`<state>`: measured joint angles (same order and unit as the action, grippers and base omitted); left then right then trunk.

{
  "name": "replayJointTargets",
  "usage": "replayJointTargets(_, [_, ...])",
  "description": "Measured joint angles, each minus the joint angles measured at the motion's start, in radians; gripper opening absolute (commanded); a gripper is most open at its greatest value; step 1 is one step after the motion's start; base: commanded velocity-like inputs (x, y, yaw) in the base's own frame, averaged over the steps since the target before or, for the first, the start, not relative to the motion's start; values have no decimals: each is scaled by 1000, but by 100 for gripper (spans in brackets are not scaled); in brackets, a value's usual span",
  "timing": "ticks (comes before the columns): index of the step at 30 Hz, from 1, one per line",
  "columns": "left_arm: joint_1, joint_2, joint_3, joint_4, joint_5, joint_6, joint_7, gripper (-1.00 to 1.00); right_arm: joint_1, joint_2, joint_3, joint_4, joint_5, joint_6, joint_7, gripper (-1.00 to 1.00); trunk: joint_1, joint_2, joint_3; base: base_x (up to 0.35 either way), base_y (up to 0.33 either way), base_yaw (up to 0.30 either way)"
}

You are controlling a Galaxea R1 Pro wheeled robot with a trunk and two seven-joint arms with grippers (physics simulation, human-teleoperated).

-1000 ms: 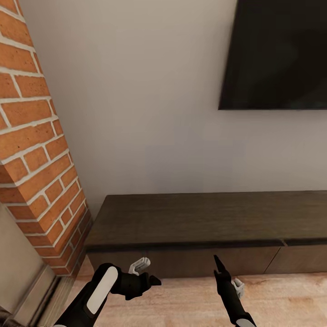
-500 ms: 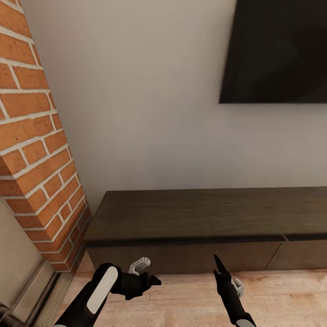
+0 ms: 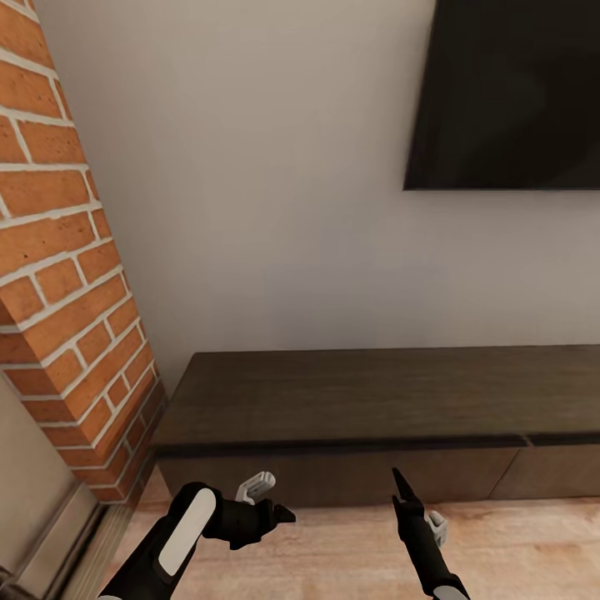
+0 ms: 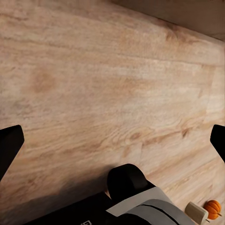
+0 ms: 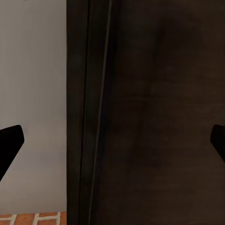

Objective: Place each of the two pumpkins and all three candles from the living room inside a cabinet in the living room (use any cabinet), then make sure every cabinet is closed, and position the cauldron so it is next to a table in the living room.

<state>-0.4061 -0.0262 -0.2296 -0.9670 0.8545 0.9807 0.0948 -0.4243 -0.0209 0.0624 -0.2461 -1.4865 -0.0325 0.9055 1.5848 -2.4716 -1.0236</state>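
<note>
Soft, even, rendered light fills the head view, with no clear source. The pale grey plaster wall [image 3: 267, 167] shades smoothly from brighter above to dimmer low down. The flat black wall screen [image 3: 508, 92] gives no glare or reflection. A thin dark shadow runs under the top edge of the long dark-brown wooden cabinet [image 3: 367, 400], beyond both sets of jaws. The light wooden plank floor [image 4: 103, 93] is bright and slightly soft in the left wrist view. The right wrist view is dim, the cabinet's grain barely readable.
</note>
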Motion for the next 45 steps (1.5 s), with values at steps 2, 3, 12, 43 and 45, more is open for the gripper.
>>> replayJointTargets(2, [0,0,0,0,0,0,0,100,0,0,0,0,-1,0,0,100,0,0,0,51,0,0])
replayJointTargets(3, [0,-1,0,0,0,0,0,100,0,0,0,0,-1,0,0,100,0,0,0,157,0,0])
replayJointTargets(12, [0,-1,0,0,0,0,1,100,0,0,0,1,-1,0,-1,100,0,0,0,124,0,0])
replayJointTargets(43, [0,0,0,0,0,0,1,100,0,1,0,2,-1,0,-2,100,0,0,0,57,0,0])
replayJointTargets(45, [0,0,0,0,0,0,1,100,0,1,0,2,-1,0,-2,100,0,0,0,6,0,0])
